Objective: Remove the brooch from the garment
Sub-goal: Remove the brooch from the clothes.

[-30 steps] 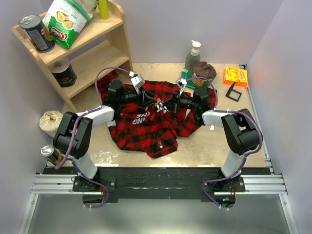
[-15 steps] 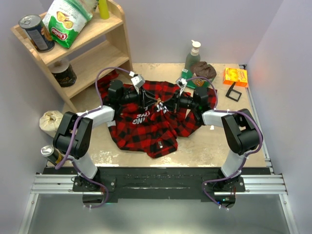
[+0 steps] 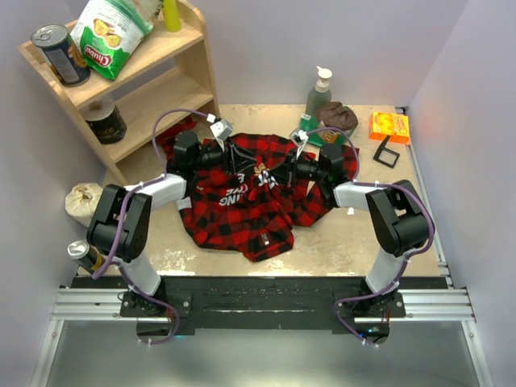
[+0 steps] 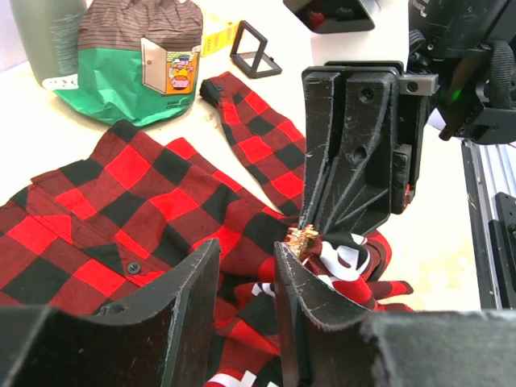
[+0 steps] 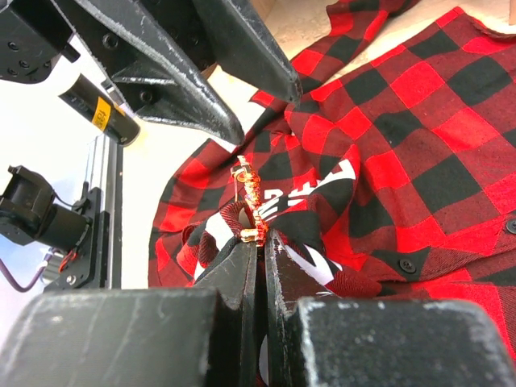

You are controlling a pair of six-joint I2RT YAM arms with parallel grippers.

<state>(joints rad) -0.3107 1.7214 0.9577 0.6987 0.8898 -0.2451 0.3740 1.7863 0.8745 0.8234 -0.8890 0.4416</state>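
The red-and-black plaid shirt [image 3: 242,205] lies spread mid-table, its black patch with white letters [image 3: 242,191] bunched up. The tiny gold-tan brooch [image 3: 262,171] is pinned in a raised fold of it. My right gripper [image 3: 275,172] is shut on the brooch's lower end together with that fold; in the right wrist view the brooch [image 5: 251,201] sticks up from the shut fingertips [image 5: 260,242]. My left gripper [image 3: 240,165] is open and empty just left of it. In the left wrist view the brooch [image 4: 302,236] sits past my right finger [image 4: 302,282].
A green-and-brown pouch [image 4: 133,72] and a soap bottle [image 3: 319,89] stand behind the shirt. An orange box [image 3: 389,126] and a black stand [image 3: 387,151] are at the back right. A wooden shelf [image 3: 137,89] is at the left.
My left gripper has drawn back a little to the left, away from the brooch. The right gripper stays shut on the brooch and fold.
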